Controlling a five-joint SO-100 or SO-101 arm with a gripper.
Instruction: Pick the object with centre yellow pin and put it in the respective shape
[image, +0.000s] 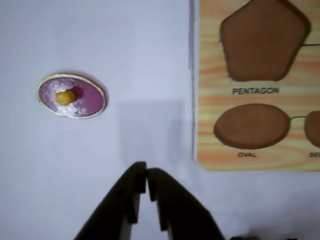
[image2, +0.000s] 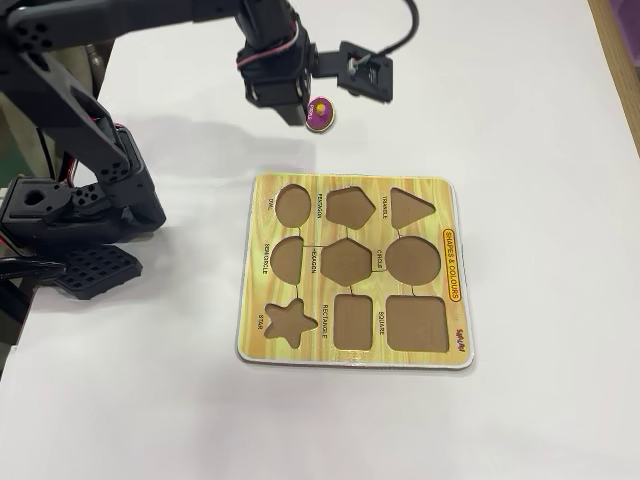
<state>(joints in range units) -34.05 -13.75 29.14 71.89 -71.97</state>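
The object with centre yellow pin is a small purple oval piece with a pale rim, lying flat on the white table at the left of the wrist view. The fixed view shows the piece beyond the board's far edge. My gripper enters from the bottom of the wrist view, shut with nothing between its dark fingers, nearer than the piece and to its right. In the fixed view the gripper hangs just left of the piece. The OVAL cut-out sits brown-floored and open in the yellow board.
The board's other cut-outs include a pentagon and a circle. The arm's black base and clamp stand at the left of the fixed view. The wrist camera juts out to the right of the gripper.
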